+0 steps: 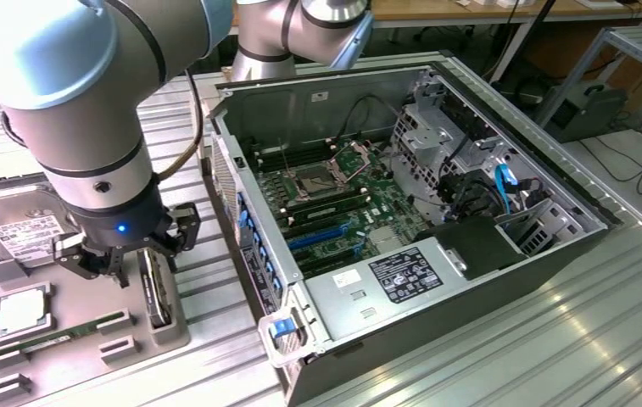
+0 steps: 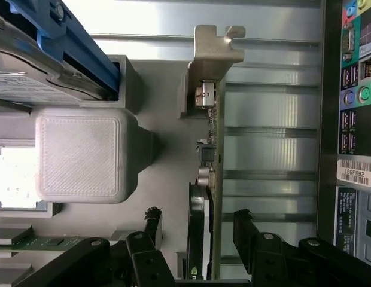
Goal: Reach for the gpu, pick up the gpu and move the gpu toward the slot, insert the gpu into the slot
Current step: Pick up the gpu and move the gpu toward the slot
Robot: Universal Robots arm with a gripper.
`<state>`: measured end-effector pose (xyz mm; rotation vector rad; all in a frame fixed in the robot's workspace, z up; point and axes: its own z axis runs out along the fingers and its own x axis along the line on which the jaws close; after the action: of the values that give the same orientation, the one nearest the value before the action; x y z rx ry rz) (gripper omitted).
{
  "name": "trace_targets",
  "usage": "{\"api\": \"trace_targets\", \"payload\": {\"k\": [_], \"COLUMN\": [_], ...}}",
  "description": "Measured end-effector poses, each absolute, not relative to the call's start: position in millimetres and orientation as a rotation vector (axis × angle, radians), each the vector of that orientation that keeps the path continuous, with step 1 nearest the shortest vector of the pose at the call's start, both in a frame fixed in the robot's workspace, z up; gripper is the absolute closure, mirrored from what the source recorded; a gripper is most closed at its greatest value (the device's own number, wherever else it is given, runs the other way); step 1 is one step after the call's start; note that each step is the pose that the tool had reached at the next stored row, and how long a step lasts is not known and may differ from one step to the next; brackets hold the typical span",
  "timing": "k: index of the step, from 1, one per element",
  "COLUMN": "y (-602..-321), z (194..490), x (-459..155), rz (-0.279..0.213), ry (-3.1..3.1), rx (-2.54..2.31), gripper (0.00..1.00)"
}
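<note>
stage: reach is basically done, grab isn't. Nothing lifted, as far as I can tell.

gripper: the gripper (image 1: pixel 131 261) hangs low over the gray parts holder (image 1: pixel 171 337) at the exterior view's left, jaws spread wide and holding nothing. In the wrist view the gripper (image 2: pixel 198 226) straddles the card, with one of its black fingers (image 2: pixel 244 228) on each side and a visible gap to the card both ways, so no contact from what I can see.

gpu: the gpu (image 1: pixel 160 297) stands on its long edge in the holder, just beside the outside of the computer case (image 1: pixel 298 356). The wrist view looks straight down the thin edge of the gpu (image 2: pixel 206 173), with its silver bracket (image 2: pixel 213 60) at the far end from the fingers. It looks upright and seated, not tilted.

slot: the blue slot (image 1: pixel 323 231) sits on the green motherboard (image 1: pixel 383 203) inside the open case, well apart from the card. Nothing is plugged into it that I can make out.

other stuff in the holder: the hard drive (image 1: pixel 21 225) with its white label and the green memory stick (image 1: pixel 60 337) both sit in their own spots, and the gripper isn't touching either.

done: arm lined up over the right part, jaws either side of it.

left: closing on the card, lifting it out, carrying it over into the case and seating it in the slot. So pretty much the whole job past the approach, I'd say.
</note>
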<state>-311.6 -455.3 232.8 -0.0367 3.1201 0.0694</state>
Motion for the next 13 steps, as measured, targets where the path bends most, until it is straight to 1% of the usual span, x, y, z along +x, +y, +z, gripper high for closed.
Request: {"api": "trace_targets", "payload": {"k": [4, 13], "y": [-455.4, -455.4], "z": [227.0, 226.8], "x": [-311.3, -311.3], "rz": [0.07, 0.069], "ry": [3.12, 3.12], "rx": [-0.037, -0.037], "gripper": [0.4, 0.4]}}
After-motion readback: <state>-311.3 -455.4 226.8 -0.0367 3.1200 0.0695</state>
